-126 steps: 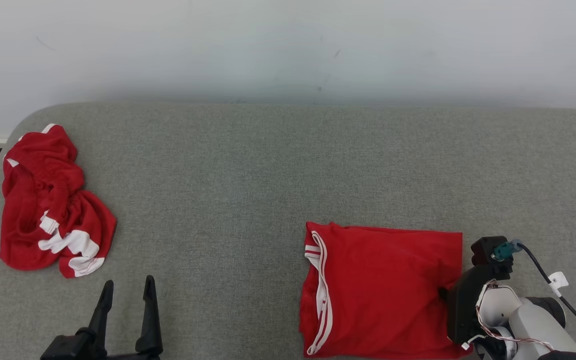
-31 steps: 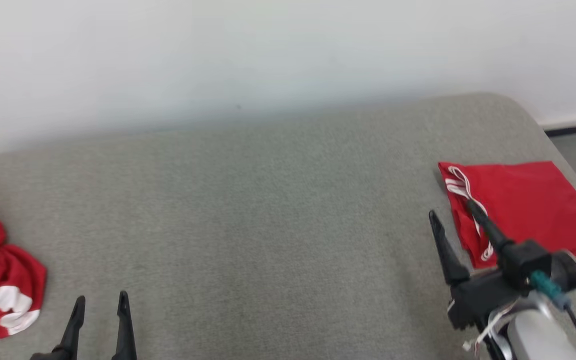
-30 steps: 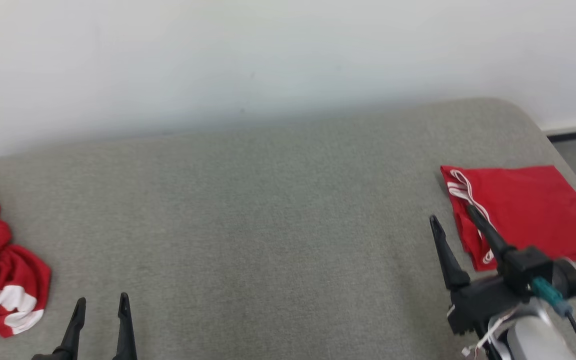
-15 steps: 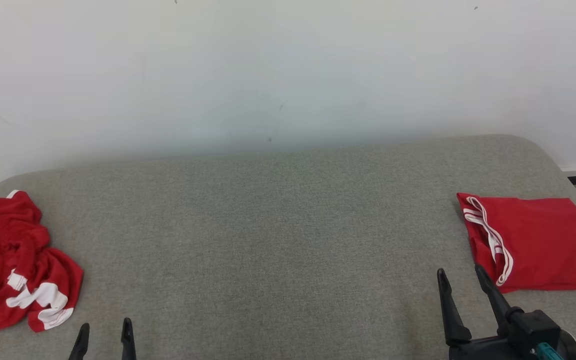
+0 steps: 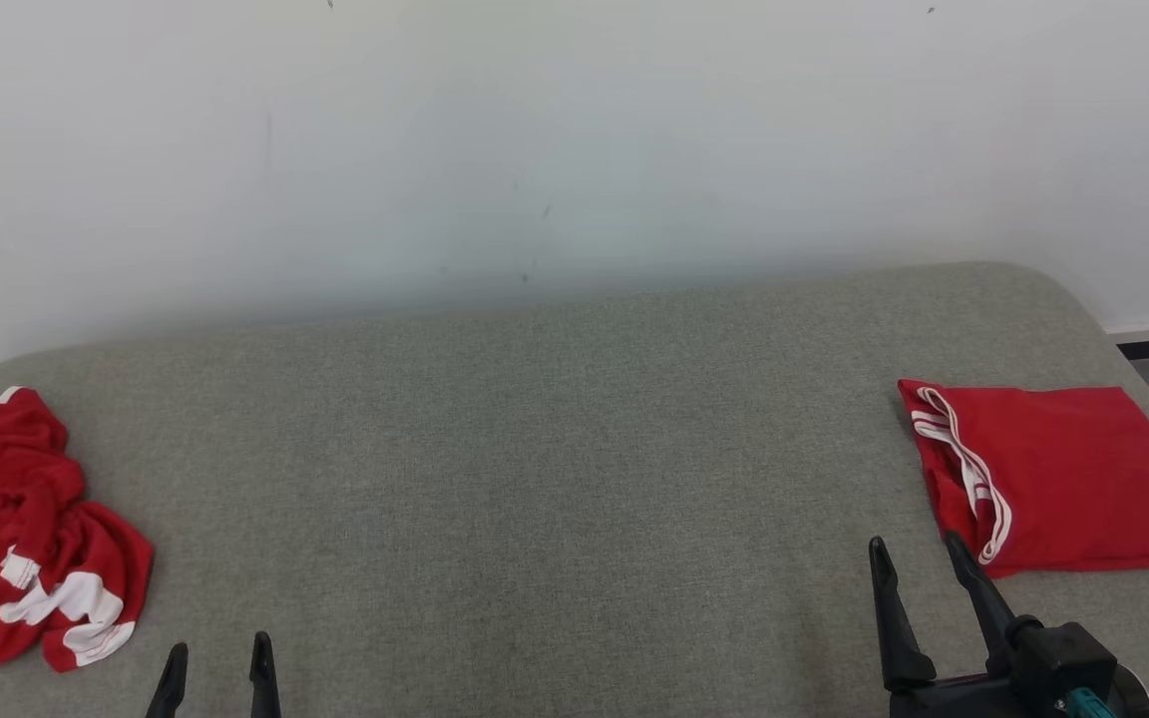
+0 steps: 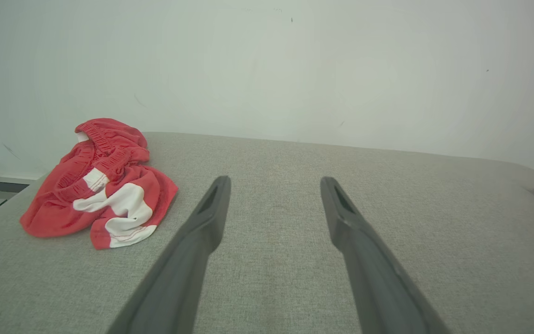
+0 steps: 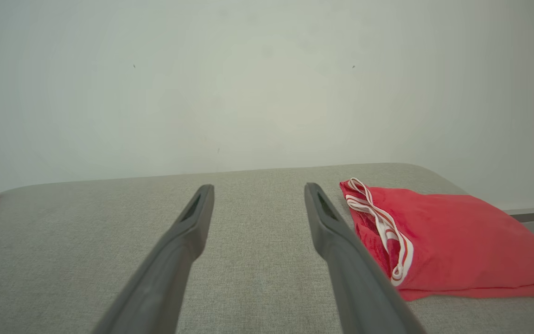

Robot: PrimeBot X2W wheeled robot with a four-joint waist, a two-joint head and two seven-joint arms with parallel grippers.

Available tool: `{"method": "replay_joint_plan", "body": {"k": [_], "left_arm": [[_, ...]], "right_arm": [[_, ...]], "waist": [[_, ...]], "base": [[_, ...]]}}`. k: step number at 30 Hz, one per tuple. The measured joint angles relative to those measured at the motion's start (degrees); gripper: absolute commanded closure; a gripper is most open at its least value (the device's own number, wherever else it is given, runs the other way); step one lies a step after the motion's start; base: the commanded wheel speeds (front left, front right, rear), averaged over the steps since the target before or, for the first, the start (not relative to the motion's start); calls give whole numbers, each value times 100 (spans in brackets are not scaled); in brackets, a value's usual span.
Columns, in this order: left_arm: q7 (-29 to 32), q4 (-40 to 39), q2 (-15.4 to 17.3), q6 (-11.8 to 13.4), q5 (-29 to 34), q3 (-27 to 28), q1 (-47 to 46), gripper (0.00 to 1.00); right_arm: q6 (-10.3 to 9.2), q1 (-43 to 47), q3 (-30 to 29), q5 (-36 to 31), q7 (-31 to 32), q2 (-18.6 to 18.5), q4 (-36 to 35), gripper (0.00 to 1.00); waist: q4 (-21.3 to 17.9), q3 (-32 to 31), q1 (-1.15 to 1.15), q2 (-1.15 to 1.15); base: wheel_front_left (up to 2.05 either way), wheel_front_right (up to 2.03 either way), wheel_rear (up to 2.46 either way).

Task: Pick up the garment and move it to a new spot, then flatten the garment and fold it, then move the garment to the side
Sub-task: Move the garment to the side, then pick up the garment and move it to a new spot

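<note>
you've got the folded red garment [image 5: 1063, 479] parked at the right edge of the grey table [image 5: 535, 449], so that round looks done; left gripper [image 5: 218, 653] and right gripper [image 5: 915, 546] sit near, jaws apart and empty, while the crumpled red-and-white garment [image 5: 26, 529] at left lies untouched.

Bright, even, diffuse light; faint soft shadow where wall [image 5: 574, 120] meets grey surface [image 5: 535, 479]; all views sharp.
</note>
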Motion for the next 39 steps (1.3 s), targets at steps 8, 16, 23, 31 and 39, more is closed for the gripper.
{"method": "replay_joint_plan", "body": {"k": [8,16,23,31,39], "left_arm": [[0,21,0,-1,-1,5,-4,0],[1,45,-2,-3,-10,0,-44,0],[0,114,-3,-40,-4,4,-61,0],[0,116,-2,-81,119,241,30,0],[0,73,-4,-102,189,479,216,0]], "right_arm": [[0,9,14,1,0,21,-18,0],[0,37,59,27,0,34,14,0],[0,55,236,67,0,20,83,0],[0,31,375,130,0,32,122,0],[0,124,492,226,0,77,182,0]], "waist": [[28,-16,0,0],[220,-1,1,0],[614,-23,1,0],[1258,-68,1,0],[2006,-143,0,0]], "base": [[0,0,0],[0,0,0],[0,0,0],[0,0,0],[0,0,0]]}}
